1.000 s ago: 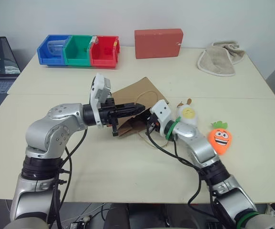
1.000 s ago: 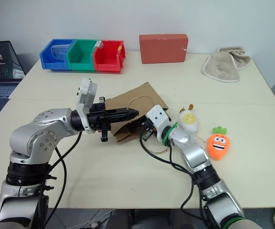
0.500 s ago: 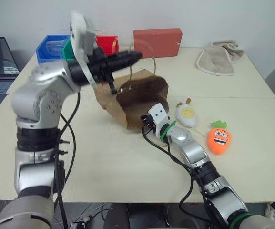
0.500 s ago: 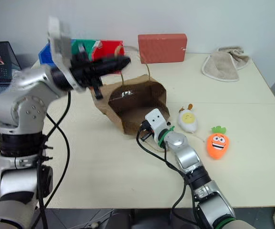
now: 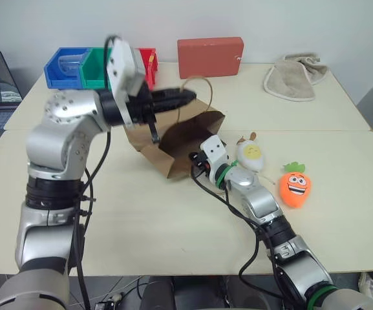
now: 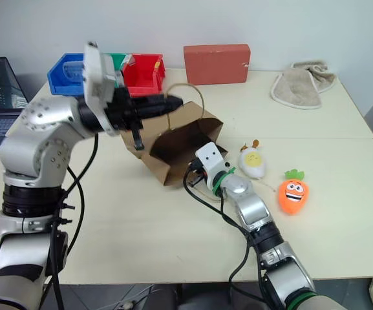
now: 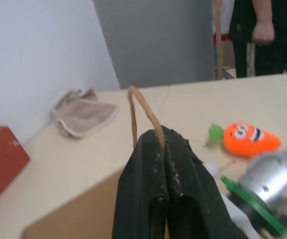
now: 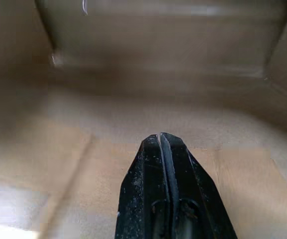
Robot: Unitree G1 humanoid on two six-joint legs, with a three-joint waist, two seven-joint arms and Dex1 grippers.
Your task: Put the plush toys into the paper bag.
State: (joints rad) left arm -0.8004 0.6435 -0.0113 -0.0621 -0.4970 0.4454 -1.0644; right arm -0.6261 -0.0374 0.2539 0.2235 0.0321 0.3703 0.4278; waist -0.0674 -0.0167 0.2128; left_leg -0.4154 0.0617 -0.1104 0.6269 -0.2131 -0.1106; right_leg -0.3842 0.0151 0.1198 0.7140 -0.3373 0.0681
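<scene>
You've got the left gripper [image 5: 187, 96] pinched on a handle loop [image 5: 196, 87] of the paper bag [image 5: 180, 139], mouth tipped toward the toys. Right gripper [image 5: 195, 166] sits at the bag's lower rim, closed. Egg plush [image 5: 251, 154] and carrot plush [image 5: 297, 185] lie on the table [image 5: 173, 219], just right of the bag.

Bag mid-table, toys off to its right

The paper bag [image 5: 180, 139] lies on the table [image 5: 141, 219], mouth facing the egg toy [image 5: 251, 155] just right of it; the carrot toy [image 5: 296, 185] sits further right, with bins [image 5: 86, 66], block [image 5: 210, 57] and towel [image 5: 296, 79] lined along the back.
</scene>
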